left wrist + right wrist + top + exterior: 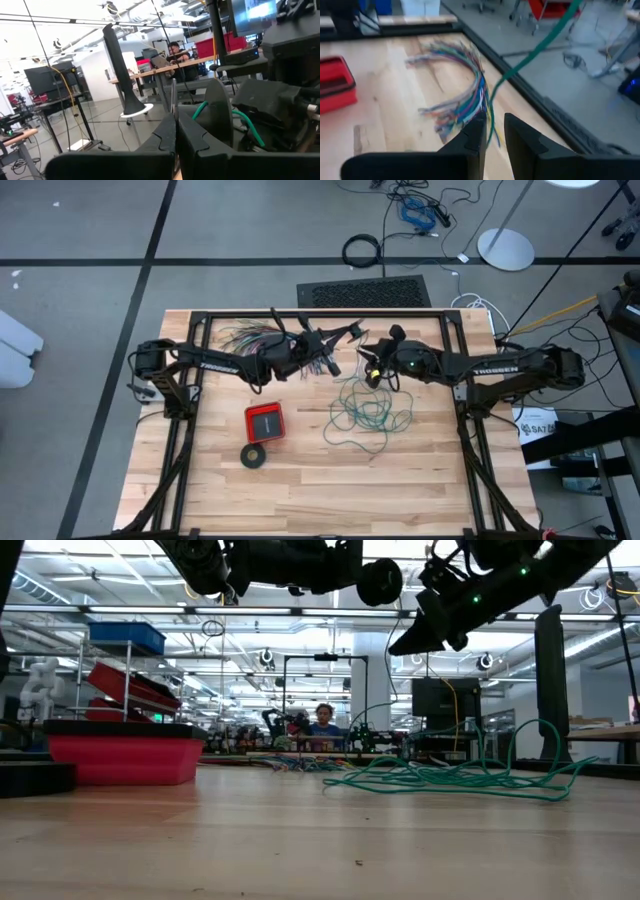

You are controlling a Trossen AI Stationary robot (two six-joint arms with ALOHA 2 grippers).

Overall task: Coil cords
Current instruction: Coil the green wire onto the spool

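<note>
Coiling stage: early, by my reading; the teal-green wire [368, 412] lies as a loose tangle on the wooden table [420, 490], right of centre, not yet wound.
Table layout: red box [265, 422] left of the tangle, black tape ring [254, 456] just in front of the box, fanned coloured wires [250, 338] at the far edge near the left arm.
White cord: not made out on the table in any view.
Left gripper [322, 350]: raised over the far middle of the table, fingers pressed together; they hold a black spool by its thin rim, seen edge-on in its wrist view, with teal wire running to it.
Right gripper [378, 370]: raised above the far end of the tangle, jaws slightly parted with a strand of the teal wire running down through the gap; whether it is truly pinched, cannot tell.
Next move, judged: one end needs a firm pinch while the other gripper leads slack round into loops; tangle may drag as one mass.
High view only: both arms meet tip to tip above the table.
Low view only: tangle stands in arches off the surface; both grippers hang well clear above.
Right wrist view only: strand passing between its fingers [470, 137].
</note>
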